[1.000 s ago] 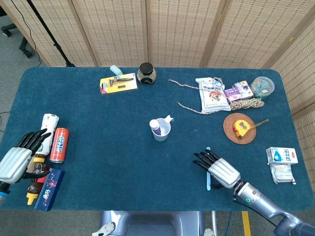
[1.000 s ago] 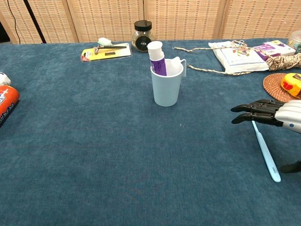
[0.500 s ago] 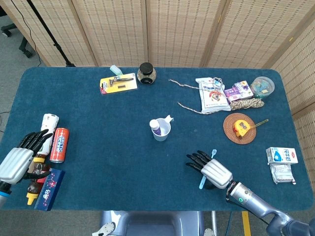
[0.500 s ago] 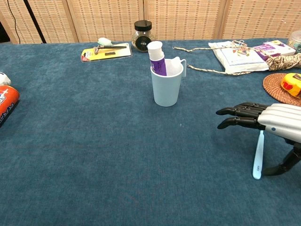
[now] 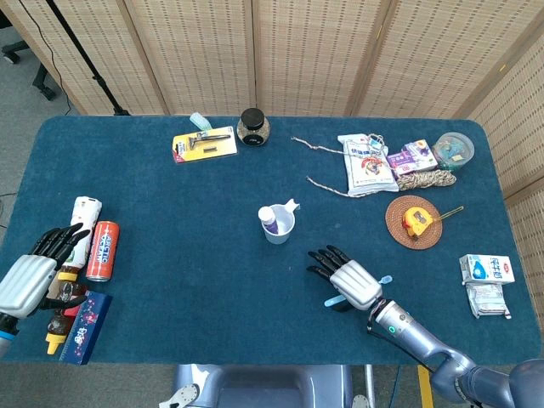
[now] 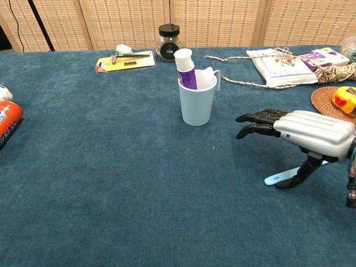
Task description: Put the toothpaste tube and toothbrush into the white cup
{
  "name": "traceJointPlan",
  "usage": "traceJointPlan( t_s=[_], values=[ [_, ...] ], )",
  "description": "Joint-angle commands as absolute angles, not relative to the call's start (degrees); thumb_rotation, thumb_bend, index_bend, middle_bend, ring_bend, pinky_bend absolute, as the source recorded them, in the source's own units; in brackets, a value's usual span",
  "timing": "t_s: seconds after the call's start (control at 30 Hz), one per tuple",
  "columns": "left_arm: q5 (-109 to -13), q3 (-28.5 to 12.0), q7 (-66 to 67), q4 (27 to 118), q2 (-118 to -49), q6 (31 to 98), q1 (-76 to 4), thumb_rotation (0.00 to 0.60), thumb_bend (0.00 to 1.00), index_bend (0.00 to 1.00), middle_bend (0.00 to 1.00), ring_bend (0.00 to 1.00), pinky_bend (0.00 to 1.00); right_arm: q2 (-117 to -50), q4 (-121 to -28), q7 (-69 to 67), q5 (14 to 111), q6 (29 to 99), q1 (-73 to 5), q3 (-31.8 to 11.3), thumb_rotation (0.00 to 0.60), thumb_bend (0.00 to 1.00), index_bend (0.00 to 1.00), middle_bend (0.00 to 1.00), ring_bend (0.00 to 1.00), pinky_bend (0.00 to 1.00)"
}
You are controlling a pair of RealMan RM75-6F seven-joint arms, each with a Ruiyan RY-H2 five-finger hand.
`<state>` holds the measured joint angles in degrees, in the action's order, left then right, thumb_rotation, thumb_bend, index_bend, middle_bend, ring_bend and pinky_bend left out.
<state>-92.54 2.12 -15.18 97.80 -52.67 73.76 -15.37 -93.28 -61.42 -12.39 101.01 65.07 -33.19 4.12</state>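
Since 1 s ago the right hand [image 5: 348, 283] has slid toward 10 o'clock, nearer the white cup [image 5: 278, 224], and the toothbrush [image 5: 379, 280] has swung from lengthwise to crosswise under it.

Head view: toothbrush ends stick out both sides of the palm; fingers point at the cup. Toothpaste tube [image 5: 269, 218] stands in the cup. Left hand [image 5: 34, 272] at 9 o'clock, fingers spread, nothing in it, beside a red can [image 5: 102, 250].

Chest view: right hand fingers extended, thumb down on the brush; real grip? Cannot tell.
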Motion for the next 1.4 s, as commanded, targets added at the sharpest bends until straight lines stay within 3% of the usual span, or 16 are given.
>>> traceJointPlan(
  t_s=[0.03,0.17,0.3,0.47,0.97,1.4],
  values=[
    [-92.6,2.1,-15.3,97.8,-52.6,73.8,-15.3,0.6,0.09,0.0,0.0,0.0,0.0,-94.1,-60.7,-11.5,99.6,64.3,-33.4,3.2,0.6,0.13,0.18,0.04,0.0,0.0],
    [-92.6,2.2,-15.3,97.8,-52.6,73.7,-15.4,0.6,0.09,0.0,0.0,0.0,0.0,-93.3,-61.8,-11.8,98.5,63.9,-33.2,3.2,0.6,0.13,0.21,0.06,0.0,0.0],
    [-92.5,2.2,-15.1,97.8,-52.7,73.5,-15.5,0.6,0.09,0.0,0.0,0.0,0.0,-90.7,-65.6,-11.5,98.0,64.0,-32.8,3.5,0.6,0.14,0.31,0.1,0.0,0.0],
    [-92.6,2.3,-14.4,98.2,-52.8,73.4,-15.5,0.6,0.09,0.0,0.0,0.0,0.0,-87.8,-70.6,-10.9,95.4,61.2,-33.0,3.3,0.6,0.22,0.37,0.11,0.0,0.0],
    [-92.2,2.2,-14.3,98.2,-52.7,73.3,-15.5,0.6,0.09,0.0,0.0,0.0,0.0,-85.6,-79.7,-3.4,85.7,52.0,-34.6,0.9,0.6,0.33,0.43,0.11,0.0,0.0],
    [-92.2,2.2,-14.4,98.1,-52.7,73.1,-15.6,0.6,0.09,0.0,0.0,0.0,0.0,-85.9,-79.9,-2.3,83.8,51.5,-34.1,0.8,0.6,0.34,0.45,0.11,0.0,0.0]
  ],
)
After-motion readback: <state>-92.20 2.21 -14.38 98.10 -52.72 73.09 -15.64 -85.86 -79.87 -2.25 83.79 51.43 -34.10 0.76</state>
